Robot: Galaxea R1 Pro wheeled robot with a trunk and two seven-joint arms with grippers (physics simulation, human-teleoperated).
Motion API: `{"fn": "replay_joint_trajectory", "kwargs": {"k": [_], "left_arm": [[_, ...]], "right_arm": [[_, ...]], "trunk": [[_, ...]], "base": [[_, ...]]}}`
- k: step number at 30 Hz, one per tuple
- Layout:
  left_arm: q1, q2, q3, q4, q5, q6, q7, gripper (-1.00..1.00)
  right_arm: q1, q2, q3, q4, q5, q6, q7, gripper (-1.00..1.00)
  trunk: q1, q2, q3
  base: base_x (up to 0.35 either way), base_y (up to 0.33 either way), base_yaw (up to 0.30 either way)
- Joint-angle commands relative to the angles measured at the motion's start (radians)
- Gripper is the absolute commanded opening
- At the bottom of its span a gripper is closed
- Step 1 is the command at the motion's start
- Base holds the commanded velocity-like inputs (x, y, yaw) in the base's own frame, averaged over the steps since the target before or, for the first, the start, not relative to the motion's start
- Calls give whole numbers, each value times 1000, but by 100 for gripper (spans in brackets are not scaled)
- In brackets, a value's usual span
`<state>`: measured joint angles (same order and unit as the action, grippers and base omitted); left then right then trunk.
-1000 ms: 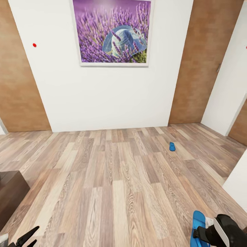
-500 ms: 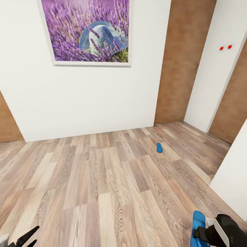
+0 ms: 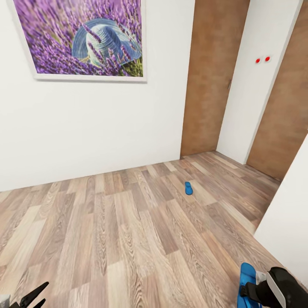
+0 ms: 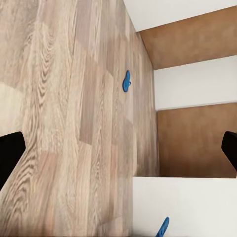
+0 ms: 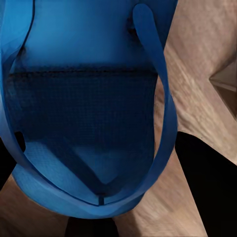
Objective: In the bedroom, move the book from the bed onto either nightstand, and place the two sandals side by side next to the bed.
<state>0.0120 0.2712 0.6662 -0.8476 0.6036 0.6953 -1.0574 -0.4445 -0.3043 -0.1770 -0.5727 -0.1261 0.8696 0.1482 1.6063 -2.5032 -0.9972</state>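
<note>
Right tool (image 3: 256, 295), lower right of the head view, grips one blue sandal (image 3: 247, 285); the second sandal (image 3: 188, 188) lies mid-floor near the brown door (image 3: 211, 77); left tool (image 3: 32, 296) spread, empty; likely next, reaching that sandal.

bright, even render light in the head and left wrist views, dimmer and shadowed in the right wrist view

the head view is evenly lit with no clear light source; the white wall (image 3: 107, 128) reads flat and clean, and the plank floor (image 3: 128, 239) shows sharp grain with no glare. verticals of the brown doors (image 3: 209, 77) lean outward toward the edges, a wide-angle stretch. the far sandal (image 3: 188, 188) casts almost no shadow. in the right wrist view the held sandal (image 5: 89, 108) sits very close, its sole dim and slightly soft, with a dark band across it. the left wrist view is crisp, its fingers (image 4: 10, 153) plain black silhouettes.
</note>
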Motion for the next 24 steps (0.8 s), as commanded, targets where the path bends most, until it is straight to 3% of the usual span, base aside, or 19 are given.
{"fn": "replay_joint_trajectory", "kwargs": {"k": [1,13,24], "left_arm": [[0,0,0,-1,5,7,0,100],[0,0,0,-1,5,7,0,100],[0,2,0,-1,5,9,2,100]], "right_arm": [[0,0,-2,-1,-4,5,0,-100],[0,0,-2,-1,-4,5,1,-100],[0,11,-3,-1,-4,5,-2,-100]], "trunk": [[0,0,-1],[0,0,-1],[0,0,-1]], "base": [[335,0,-35],[335,0,-68],[334,0,-188]]}}
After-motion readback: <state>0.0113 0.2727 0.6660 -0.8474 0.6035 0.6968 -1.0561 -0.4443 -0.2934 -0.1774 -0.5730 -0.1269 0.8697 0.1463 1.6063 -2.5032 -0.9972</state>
